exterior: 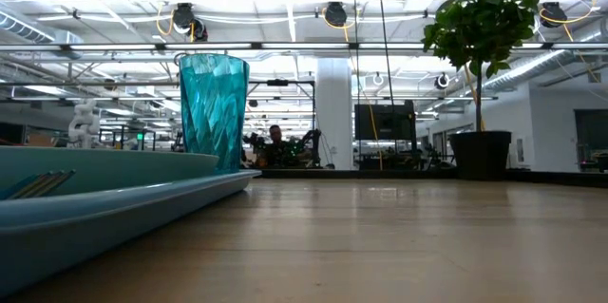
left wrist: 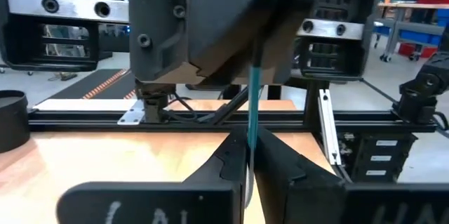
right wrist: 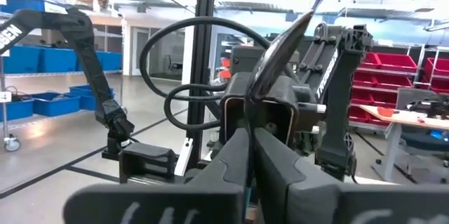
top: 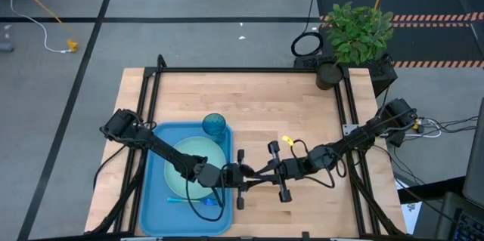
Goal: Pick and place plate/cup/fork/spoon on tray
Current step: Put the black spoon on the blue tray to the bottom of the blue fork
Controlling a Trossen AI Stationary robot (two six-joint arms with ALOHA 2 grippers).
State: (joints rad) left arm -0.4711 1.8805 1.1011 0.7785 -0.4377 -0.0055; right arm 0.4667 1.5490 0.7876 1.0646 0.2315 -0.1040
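Both grippers (top: 249,175) apparently pinched shut on the spoon (left wrist: 252,115).

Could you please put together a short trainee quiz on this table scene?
1. True or false: the small translucent teal-blue tumbler stands on the bright-blue rectangular plastic tray.
2. What is the left gripper shut on?
A. a light-blue plastic fork
B. the thin teal handle of the dark-bowled spoon
C. nothing
3. Fill in: the round pale mint-green plate lies on the ____.

Key: 1 true; 2 B; 3 tray.
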